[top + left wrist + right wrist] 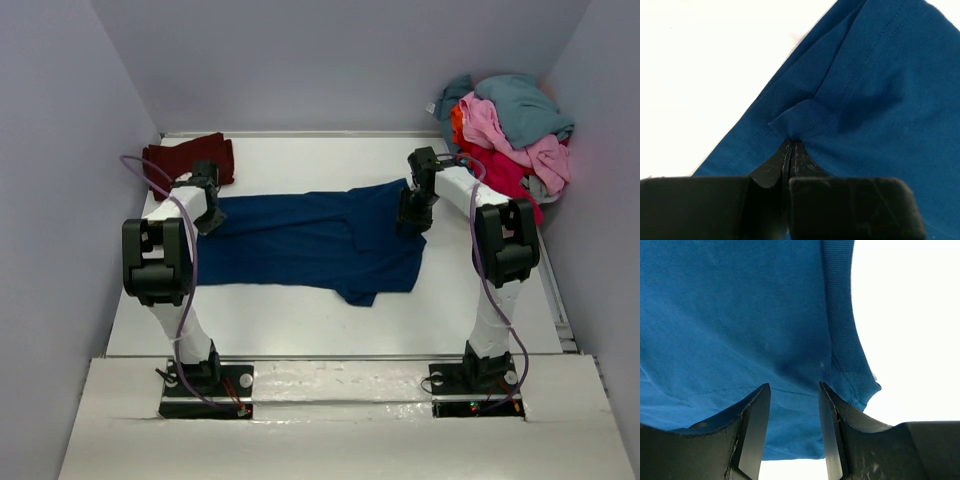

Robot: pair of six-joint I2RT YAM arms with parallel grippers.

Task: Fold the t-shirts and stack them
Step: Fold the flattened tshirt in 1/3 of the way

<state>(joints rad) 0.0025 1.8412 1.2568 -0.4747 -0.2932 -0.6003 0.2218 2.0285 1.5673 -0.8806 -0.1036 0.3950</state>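
A navy blue t-shirt [310, 245] lies spread across the middle of the table, with a loose flap hanging toward the front. My left gripper [207, 215] is at its left end. In the left wrist view the fingertips [791, 142] are pressed together on a puckered fold of the hem [805, 112]. My right gripper [413, 215] is at the shirt's right end. It stands open [794, 390] just over the blue cloth, beside the ribbed collar band [842, 335]. A dark maroon t-shirt [190, 158] lies folded at the back left.
A heap of t-shirts [510, 130] in teal, pink, red and orange sits in the back right corner. Walls close in the table on the left, back and right. Bare white tabletop [300, 320] shows in front of the blue shirt.
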